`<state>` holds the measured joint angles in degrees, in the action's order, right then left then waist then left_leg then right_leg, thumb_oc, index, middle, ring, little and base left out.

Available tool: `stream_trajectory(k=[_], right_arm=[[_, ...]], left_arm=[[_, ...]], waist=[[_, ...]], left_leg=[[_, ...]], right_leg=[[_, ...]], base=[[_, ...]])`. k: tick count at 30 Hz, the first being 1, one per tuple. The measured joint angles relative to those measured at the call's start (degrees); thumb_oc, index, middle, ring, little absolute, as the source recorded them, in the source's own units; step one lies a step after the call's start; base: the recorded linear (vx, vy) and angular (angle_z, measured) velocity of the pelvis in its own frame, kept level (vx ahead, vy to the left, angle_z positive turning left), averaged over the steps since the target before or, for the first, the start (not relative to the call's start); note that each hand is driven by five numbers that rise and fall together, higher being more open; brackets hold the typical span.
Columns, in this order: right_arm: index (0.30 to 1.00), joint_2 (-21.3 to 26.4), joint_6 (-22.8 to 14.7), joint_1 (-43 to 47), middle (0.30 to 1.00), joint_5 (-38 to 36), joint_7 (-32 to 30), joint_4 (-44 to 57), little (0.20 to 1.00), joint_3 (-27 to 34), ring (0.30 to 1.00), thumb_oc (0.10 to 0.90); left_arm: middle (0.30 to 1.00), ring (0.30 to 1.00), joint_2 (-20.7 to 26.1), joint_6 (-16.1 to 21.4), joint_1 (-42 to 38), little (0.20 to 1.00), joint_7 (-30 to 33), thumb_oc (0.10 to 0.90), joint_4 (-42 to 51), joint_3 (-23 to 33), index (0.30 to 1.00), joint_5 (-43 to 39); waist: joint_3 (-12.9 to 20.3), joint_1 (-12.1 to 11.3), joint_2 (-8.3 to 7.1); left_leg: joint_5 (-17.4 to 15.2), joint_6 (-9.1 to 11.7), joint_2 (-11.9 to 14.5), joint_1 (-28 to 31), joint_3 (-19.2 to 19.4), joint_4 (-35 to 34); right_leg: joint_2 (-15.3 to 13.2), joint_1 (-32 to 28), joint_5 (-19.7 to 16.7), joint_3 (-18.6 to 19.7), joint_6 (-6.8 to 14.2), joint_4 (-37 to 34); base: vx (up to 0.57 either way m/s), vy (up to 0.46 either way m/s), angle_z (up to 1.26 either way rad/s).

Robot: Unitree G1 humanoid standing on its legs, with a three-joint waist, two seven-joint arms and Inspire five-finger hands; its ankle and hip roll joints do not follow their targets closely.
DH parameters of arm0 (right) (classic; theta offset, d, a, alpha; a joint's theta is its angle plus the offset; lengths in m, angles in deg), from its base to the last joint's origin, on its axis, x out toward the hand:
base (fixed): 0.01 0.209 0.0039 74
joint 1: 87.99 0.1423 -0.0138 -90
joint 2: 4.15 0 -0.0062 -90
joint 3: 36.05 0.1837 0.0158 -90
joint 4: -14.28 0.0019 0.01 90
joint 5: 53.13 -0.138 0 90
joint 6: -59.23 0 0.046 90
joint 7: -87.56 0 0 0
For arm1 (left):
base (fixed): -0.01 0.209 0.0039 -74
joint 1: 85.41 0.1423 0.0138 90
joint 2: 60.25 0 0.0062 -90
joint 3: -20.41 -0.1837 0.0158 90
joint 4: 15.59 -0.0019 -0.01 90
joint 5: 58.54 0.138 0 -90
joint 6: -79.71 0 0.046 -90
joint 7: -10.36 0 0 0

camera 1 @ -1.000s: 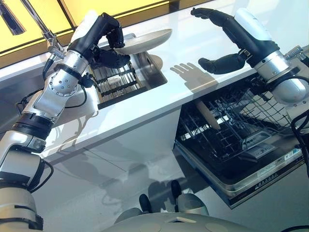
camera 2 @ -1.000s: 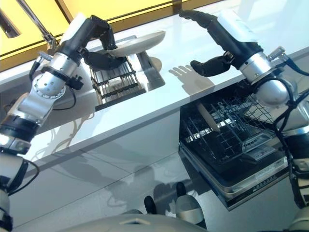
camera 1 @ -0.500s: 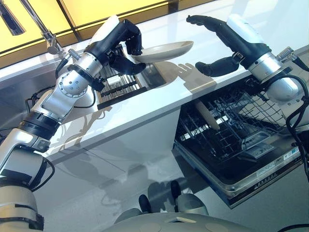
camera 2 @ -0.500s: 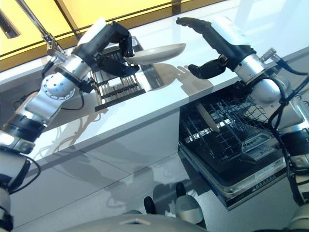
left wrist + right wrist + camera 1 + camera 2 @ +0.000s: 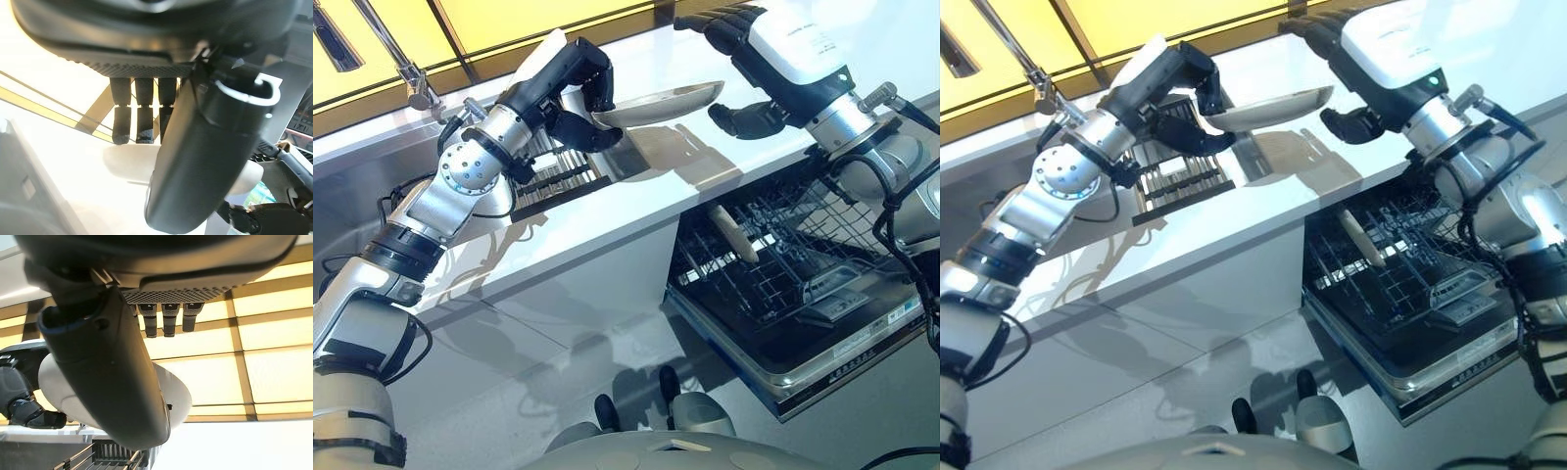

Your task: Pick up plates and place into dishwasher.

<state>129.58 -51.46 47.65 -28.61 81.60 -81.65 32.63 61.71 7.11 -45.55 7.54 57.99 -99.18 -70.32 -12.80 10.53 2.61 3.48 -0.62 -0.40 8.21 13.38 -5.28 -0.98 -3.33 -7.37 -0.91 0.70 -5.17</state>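
Note:
A cream plate (image 5: 666, 101) hangs steeply tilted above the white counter (image 5: 607, 230), right of the sink. My left hand (image 5: 570, 83) is shut on its left rim, fingers over the top and thumb underneath. The left wrist view shows those fingers (image 5: 137, 117) curled onto the plate (image 5: 122, 161). My right hand (image 5: 749, 116) is open at the plate's right rim, fingers spread above it and thumb below, not closed on it. In the right wrist view the plate (image 5: 178, 394) lies past the thumb (image 5: 117, 367) and the straight fingers (image 5: 166, 318).
The dishwasher's lower rack (image 5: 783, 284) is pulled out under the counter at the right, with one plate (image 5: 734, 233) standing in it. A sink with a dish rack (image 5: 553, 166) lies under my left hand. A faucet (image 5: 411, 73) stands at the back left.
My left hand has carried the plate rightward from over the sink to above the counter. My right hand has come in to the plate's right rim.

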Motion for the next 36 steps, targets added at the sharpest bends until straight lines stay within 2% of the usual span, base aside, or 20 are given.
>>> stream_trajectory(k=[6,12,14,15,16,17,22,30,36], right_arm=[[0.9,2.0,-0.3,1.0,0.9,0.4,0.1,0.6,0.9,-4.3,0.9,0.8],[0.9,2.0,-0.7,1.5,0.9,0.4,0.5,0.6,0.9,-4.6,0.9,0.8],[0.9,2.0,-0.8,1.9,0.9,0.4,1.2,0.6,0.9,-4.6,0.9,0.8],[0.794,2.0,-0.8,2.2,0.794,0.4,1.4,0.6,0.776,-4.9,0.794,0.676],[0.608,2.0,-0.8,2.4,0.608,0.4,1.6,0.6,0.56,-4.9,0.608,0.46],[0.3,2.0,-0.8,2.4,0.3,0.4,1.7,0.6,0.2,-4.9,0.3,0.1],[0.3,2.0,-0.7,4.3,0.3,0.3,3.7,0.4,0.2,-6.1,0.3,0.1],[0.3,1.9,-0.4,4.8,0.3,-0.9,4.5,-1.1,0.2,-7.8,0.3,0.1],[0.3,1.9,-0.3,4.8,0.3,-0.9,4.5,-1.2,0.2,-8.4,0.3,0.1]], left_arm=[[0.3,0.3,0.0,0.0,0.0,0.2,-0.4,0.1,0.1,0.0,0.3,-0.6],[0.3,0.3,0.0,0.0,0.0,0.2,-0.7,0.1,2.0,0.0,0.3,-0.7],[0.3,0.3,0.0,0.0,0.0,0.2,-0.7,0.1,2.9,0.0,0.3,-0.9],[0.3,0.3,0.0,0.0,0.0,0.2,-0.7,0.1,2.9,0.0,0.3,-1.2],[0.3,0.3,0.0,0.0,0.0,0.2,-0.7,0.1,2.9,0.0,0.3,-1.7],[0.3,0.3,0.0,0.0,0.0,0.2,-0.7,0.1,2.9,0.0,0.3,-1.8],[0.3,0.3,0.0,0.0,0.0,0.2,-0.7,0.1,2.9,0.0,0.3,-1.8],[0.3,0.3,0.1,-0.1,0.0,0.2,-0.9,0.1,4.1,-1.7,0.3,-1.8],[0.3,0.3,0.1,0.0,0.0,0.2,-1.2,0.1,4.9,-2.1,0.3,-1.8]], waist=[[0.0,-0.1,-0.01],[0.0,-0.2,-0.02],[0.0,-0.4,-0.02],[0.0,-0.4,-0.03],[0.0,-0.4,-0.06],[0.1,-0.6,-0.14],[0.2,-0.9,-0.42],[1.2,-1.0,-2.03],[1.2,-0.9,-2.06]], left_leg=[[-0.1,-0.1,-0.1,0.0,0.0,0.0],[-0.2,-0.3,-0.5,0.0,-0.2,0.0],[0.0,-0.8,-0.7,0.0,-2.2,0.0],[-0.1,-0.9,-0.7,0.1,-2.4,0.0],[-0.1,-0.9,-0.7,0.1,-2.4,0.0],[-0.1,-0.9,-0.7,0.1,-2.4,0.1],[-0.1,-0.9,-0.7,0.1,-2.5,0.1],[-0.1,-0.9,-0.7,0.1,-2.5,0.2],[-0.1,-0.9,-0.7,0.1,-2.5,0.2]], right_leg=[[-0.1,0.0,0.0,0.0,0.0,0.0],[-0.3,0.0,0.1,-0.1,0.1,0.0],[-0.4,0.0,0.0,0.0,0.0,0.0],[-0.5,0.0,0.0,0.1,0.0,0.0],[-0.5,0.0,0.0,0.1,0.0,0.0],[-0.5,0.0,0.0,0.1,0.0,0.0],[-0.5,0.0,0.0,0.0,0.1,0.0],[-0.5,-0.1,0.1,0.0,0.1,0.0],[-0.5,-0.1,0.1,-0.1,0.1,0.0]], base=[[0.0,0.0,0.0],[0.0,0.0,0.0],[0.0,-0.001,-0.02],[0.0,0.0,0.0],[0.0,0.0,0.0],[0.0,0.0,0.0],[0.0,0.0,0.0],[0.0,0.0,0.0],[0.0,0.0,0.0]])
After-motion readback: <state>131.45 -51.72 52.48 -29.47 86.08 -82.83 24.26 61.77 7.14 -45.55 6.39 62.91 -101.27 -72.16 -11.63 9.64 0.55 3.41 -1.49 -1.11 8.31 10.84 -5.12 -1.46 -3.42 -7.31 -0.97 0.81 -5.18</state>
